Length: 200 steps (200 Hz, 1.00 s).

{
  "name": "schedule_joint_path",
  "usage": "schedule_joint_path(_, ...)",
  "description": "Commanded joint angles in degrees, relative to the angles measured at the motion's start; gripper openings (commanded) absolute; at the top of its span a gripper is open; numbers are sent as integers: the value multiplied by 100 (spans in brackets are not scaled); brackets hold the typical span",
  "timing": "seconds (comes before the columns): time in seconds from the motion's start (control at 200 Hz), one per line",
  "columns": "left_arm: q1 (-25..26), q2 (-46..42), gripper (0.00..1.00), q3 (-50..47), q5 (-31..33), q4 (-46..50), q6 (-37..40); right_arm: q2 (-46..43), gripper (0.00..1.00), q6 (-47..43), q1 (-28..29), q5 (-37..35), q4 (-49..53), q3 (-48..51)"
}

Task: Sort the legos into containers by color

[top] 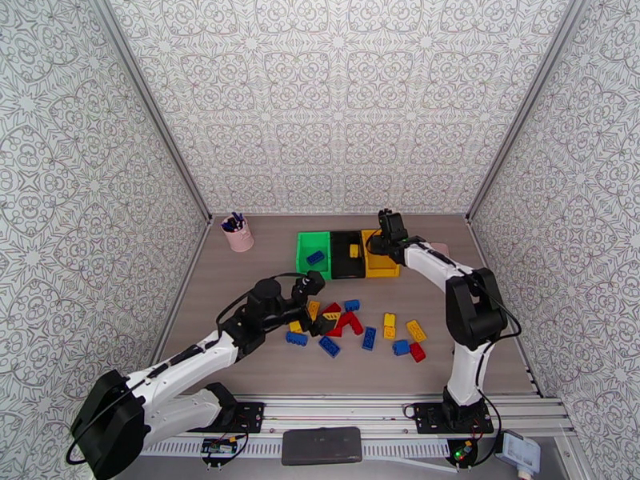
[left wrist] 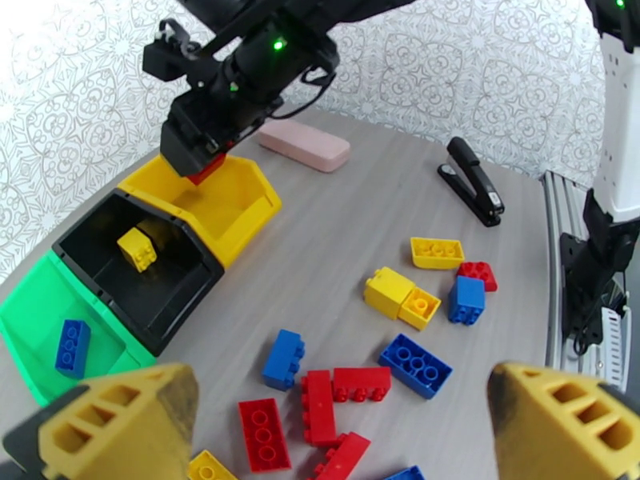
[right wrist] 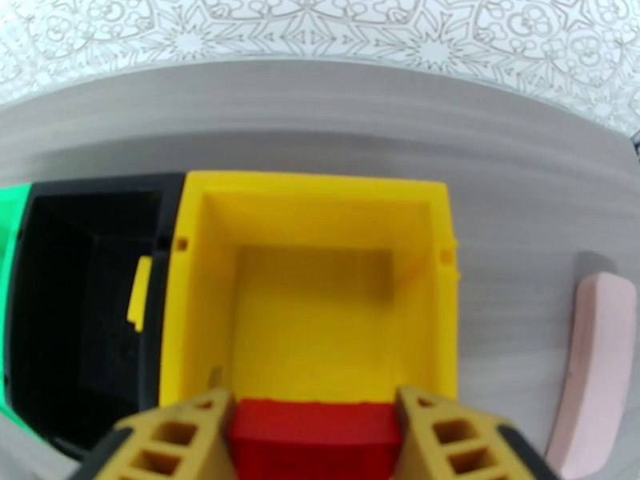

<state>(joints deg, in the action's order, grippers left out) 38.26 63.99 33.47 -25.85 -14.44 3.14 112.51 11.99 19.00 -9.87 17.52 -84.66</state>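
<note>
Bins: three in a touching row at the back of the table (top: 240,298), open tops up.

- Green bin (top: 302,254) (left wrist: 32,314), leftmost: one blue brick (top: 315,257) (left wrist: 72,347) lying flat on its floor.
- Black bin (top: 336,262) (left wrist: 96,234), middle: one yellow brick (top: 354,250) (left wrist: 138,248) inside, toward the right wall.
- Yellow bin (top: 382,270) (left wrist: 232,194) (right wrist: 312,314), rightmost: floor bare as seen from the right wrist.

Loose legos (top: 352,322) are scattered on the table in front of the bins (red, blue and yellow mixed, some touching).

Left arm: reaches forward and to the right from its base, elbow low. The left gripper (top: 314,306) (left wrist: 342,378) hovers over the left part of the scatter, fingers spread wide apart, nothing between them. Red and blue bricks lie directly under the gap.

Right arm: upper link upright, forearm angled back and to the left toward the bins. The right gripper (top: 390,234) (left wrist: 200,154) (right wrist: 314,406) hangs over the near edge of the yellow bin, pointing down. A red brick (right wrist: 314,434) (left wrist: 206,168) fills the gap between its fingers, touching both pads, above the bin and not yet on its floor.

Off to the sides: a pink cup (top: 238,232) of pens at the back left, a pink slab (left wrist: 304,146) (right wrist: 596,362) just right of the yellow bin, and a black stapler (left wrist: 472,182) farther right.
</note>
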Motion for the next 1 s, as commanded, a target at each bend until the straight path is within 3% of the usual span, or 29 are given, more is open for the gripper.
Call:
schedule_joint_path(0.0, 48, -35, 100, -67, 10, -142, 8, -134, 62, -66, -28, -9, 16, -224)
schedule_joint_path(0.23, 98, -121, 100, 80, -610, 368, 408, -1499, 80, 186, -32, 257, -115, 1128)
schedule_joint_path(0.54, 136, -104, 100, 54, -1213, 451, 771, -3374, 83, 1061, 156, 169, 863, 2934)
schedule_joint_path(0.77, 154, -5, 100, 63, -1288, 445, 865, -3893, 82, 2150, 675, -250, 1238, 3864)
schedule_joint_path(0.995, 188, -58, 100, 30, -1306, 492, 882, -3632, 82, 2590, 1155, -30, 1314, 4135)
